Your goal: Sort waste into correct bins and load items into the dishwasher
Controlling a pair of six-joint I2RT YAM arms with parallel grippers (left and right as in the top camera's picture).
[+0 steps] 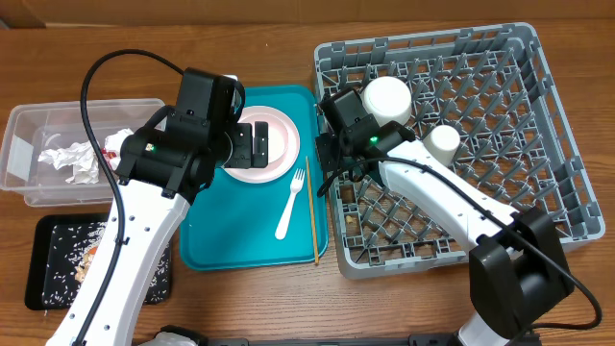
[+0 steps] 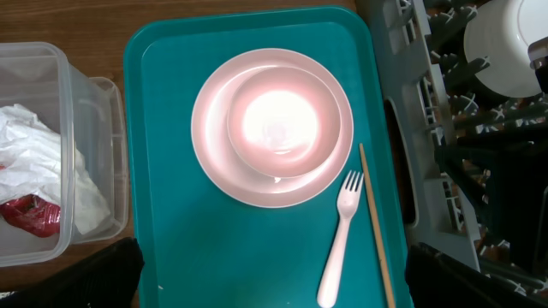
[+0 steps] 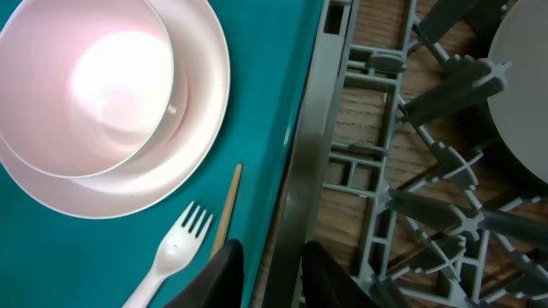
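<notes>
Overhead, a brown wood-grain desk [image 1: 288, 38] fills the view from edge to edge. A clear tub [image 1: 29, 154] sits at the desk's left edge, holding a crumpled napkin [image 1: 72, 159] and a red wrapper [image 2: 30, 214]. A black tray [image 1: 43, 228] scattered with rice [image 1: 62, 264] lies at the front-left corner. A teal tray [image 1: 221, 250] sits mid-desk. A grey dish rack [image 1: 509, 125] takes up the right side, its left wall just beside the teal tray's right edge. In the rack, a white bowl [image 1: 386, 99] sits near the back-left corner, and a small cup [image 1: 443, 144] stands near it, toward the middle. On the teal tray, the pink bowl [image 2: 278, 120] rests on the pink plate [image 2: 214, 154] near the tray's back edge. A white fork [image 1: 290, 204] and a chopstick [image 1: 312, 211] lie side by side along the tray's right edge. The left gripper [image 1: 255, 142] hangs above the plate and bowl with its fingers spread wide, holding nothing. In the left wrist view both dishes lie ahead of the fingers, apart from them. The right gripper [image 3: 272, 278] straddles the rack's left wall, with one finger [image 3: 224, 274] on the tray side by the chopstick and the other on the rack side. The gap between them is narrow, and I cannot tell whether they pinch the wall.
</notes>
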